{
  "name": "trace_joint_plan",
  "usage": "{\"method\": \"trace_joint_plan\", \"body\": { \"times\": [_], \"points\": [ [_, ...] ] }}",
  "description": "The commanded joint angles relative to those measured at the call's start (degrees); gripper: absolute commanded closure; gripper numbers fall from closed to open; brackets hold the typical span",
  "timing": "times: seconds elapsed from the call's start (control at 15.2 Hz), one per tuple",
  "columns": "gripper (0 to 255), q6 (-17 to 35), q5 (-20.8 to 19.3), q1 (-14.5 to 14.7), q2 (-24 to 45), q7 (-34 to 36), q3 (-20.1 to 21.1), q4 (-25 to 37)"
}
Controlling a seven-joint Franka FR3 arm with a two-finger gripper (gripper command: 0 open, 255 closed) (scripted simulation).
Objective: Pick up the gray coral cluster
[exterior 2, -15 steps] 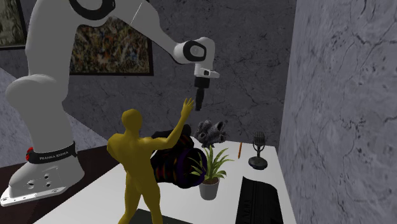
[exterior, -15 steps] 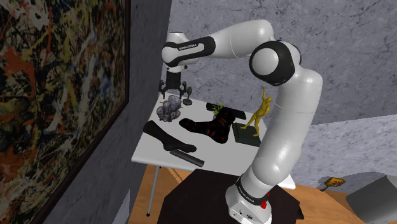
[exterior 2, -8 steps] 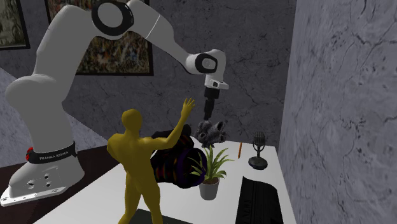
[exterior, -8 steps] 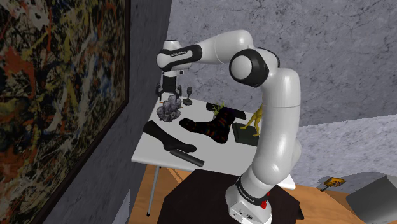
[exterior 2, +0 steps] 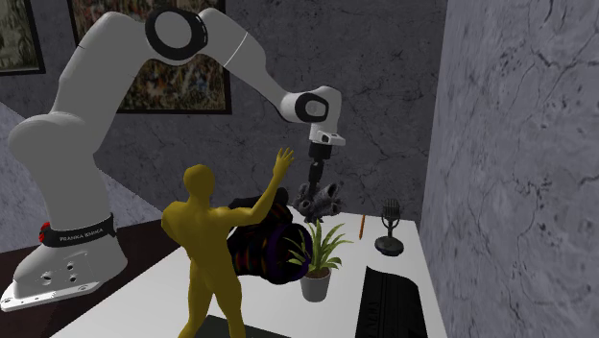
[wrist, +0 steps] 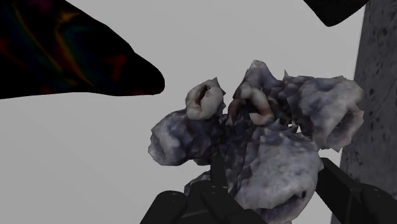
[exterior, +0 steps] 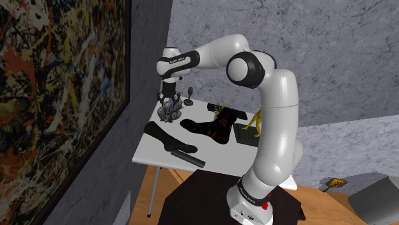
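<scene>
- Gray coral cluster (wrist: 254, 140), lumpy, with pale-mouthed lobes: rests on white tabletop (exterior: 153, 150), at its far left corner in the shoulder view.
- Black two-finger gripper (wrist: 254, 188): fingers apart, straddling the cluster, gripping nothing.
- Progress: approach apparently complete; closing and lifting not yet done.

The coral cluster (exterior: 169, 110) is a lumpy grey-mauve knot of rounded lobes, a few with pale open mouths. It sits on the white tabletop (exterior: 153, 150) at the far corner, on the shoulder view's left, just beside the speckled grey wall (wrist: 378, 76).
</scene>
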Motion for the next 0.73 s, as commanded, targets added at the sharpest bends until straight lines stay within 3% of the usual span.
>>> {"method": "trace_joint_plan", "body": {
  "times": [0.0,0.66],
  "points": [
    [255,0.1,0.0,0.0,0.1,0.0,0.0,0.0],
    [255,-1.1,0.0,0.0,-0.8,0.0,0.0,0.4]
  ]
}}
